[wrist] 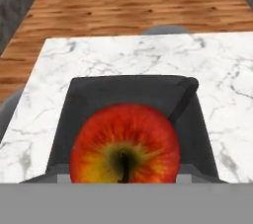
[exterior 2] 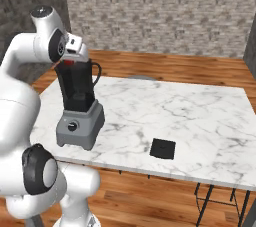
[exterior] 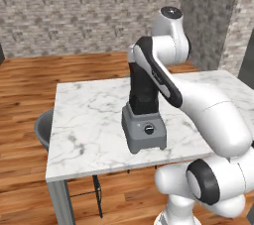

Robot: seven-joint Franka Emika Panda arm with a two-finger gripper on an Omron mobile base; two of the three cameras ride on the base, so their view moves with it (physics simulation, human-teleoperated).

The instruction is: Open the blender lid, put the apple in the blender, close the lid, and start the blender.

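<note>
The blender (exterior 2: 79, 123) stands near the table's front left corner, a grey base with a black dial (exterior 2: 72, 126) under a tall dark jar (exterior 2: 77, 88) whose top is open. My gripper (exterior 2: 71, 61) hovers right at the jar's mouth, shut on the red apple (exterior 2: 70, 63). From the hand view, the apple (wrist: 124, 144) with its yellowish patch hangs over the open jar (wrist: 128, 90), hiding my fingertips. The blender lid (exterior 2: 163, 148), a flat black square, lies on the table to the right of the blender. From the left base view, my arm covers only the upper right part of the jar above the base (exterior: 144, 132).
The white marble table (exterior 2: 200, 116) stretches wide to the right of the blender. A grey round stool (exterior: 44, 129) sits at the table's left side and another (exterior 2: 140, 77) behind its far edge. Brick walls stand beyond the wooden floor.
</note>
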